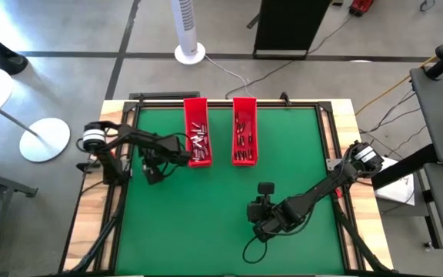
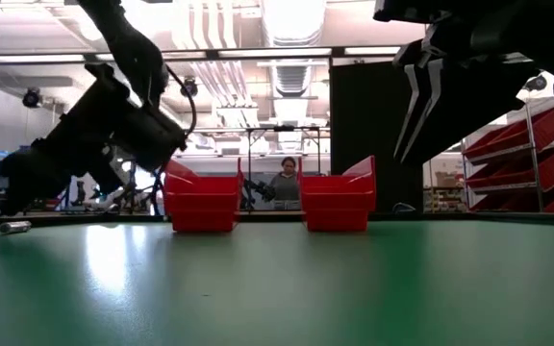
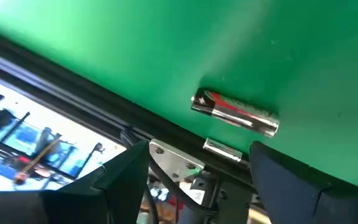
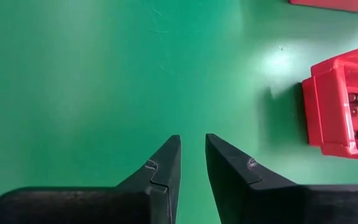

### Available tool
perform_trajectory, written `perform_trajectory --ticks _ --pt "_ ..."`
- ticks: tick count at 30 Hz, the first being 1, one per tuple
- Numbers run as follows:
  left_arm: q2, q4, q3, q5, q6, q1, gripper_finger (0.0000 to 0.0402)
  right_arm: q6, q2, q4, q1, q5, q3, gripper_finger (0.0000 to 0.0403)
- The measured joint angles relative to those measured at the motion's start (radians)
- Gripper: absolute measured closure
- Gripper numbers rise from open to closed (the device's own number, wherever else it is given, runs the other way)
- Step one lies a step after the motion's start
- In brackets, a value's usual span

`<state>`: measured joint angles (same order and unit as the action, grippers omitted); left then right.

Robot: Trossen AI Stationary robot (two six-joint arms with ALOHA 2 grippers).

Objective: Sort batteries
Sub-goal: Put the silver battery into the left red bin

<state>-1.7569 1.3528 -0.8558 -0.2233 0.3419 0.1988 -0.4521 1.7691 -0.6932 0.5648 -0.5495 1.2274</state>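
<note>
Two red trays stand side by side at the far edge of my green worktop: the left tray holds a jumble of batteries, and the right tray holds more batteries lying in rows. One loose battery, silvery with a red band, lies flat on the green mat close to the worktop's left edge, just inside the dark frame rail; the low view shows it too, small and alone at the far left.

My left gripper hangs above the worktop near the left edge, just beside the near end of the left tray. Its fingers are spread wide apart and hold nothing, and the loose battery lies ahead of them, untouched.

My right gripper hangs over the near right part of the worktop, well apart from both trays. Its fingers are parted by only a narrow slit, with bare green mat showing between the tips and nothing held.
</note>
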Motion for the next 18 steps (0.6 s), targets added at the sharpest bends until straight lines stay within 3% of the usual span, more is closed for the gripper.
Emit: perform_trajectory --ticks 18 --pt "-0.031 -0.127 0.002 -0.001 -0.106 -0.019 0.0149 -0.073 0.0 0.0 0.001 0.009 0.0 0.0314"
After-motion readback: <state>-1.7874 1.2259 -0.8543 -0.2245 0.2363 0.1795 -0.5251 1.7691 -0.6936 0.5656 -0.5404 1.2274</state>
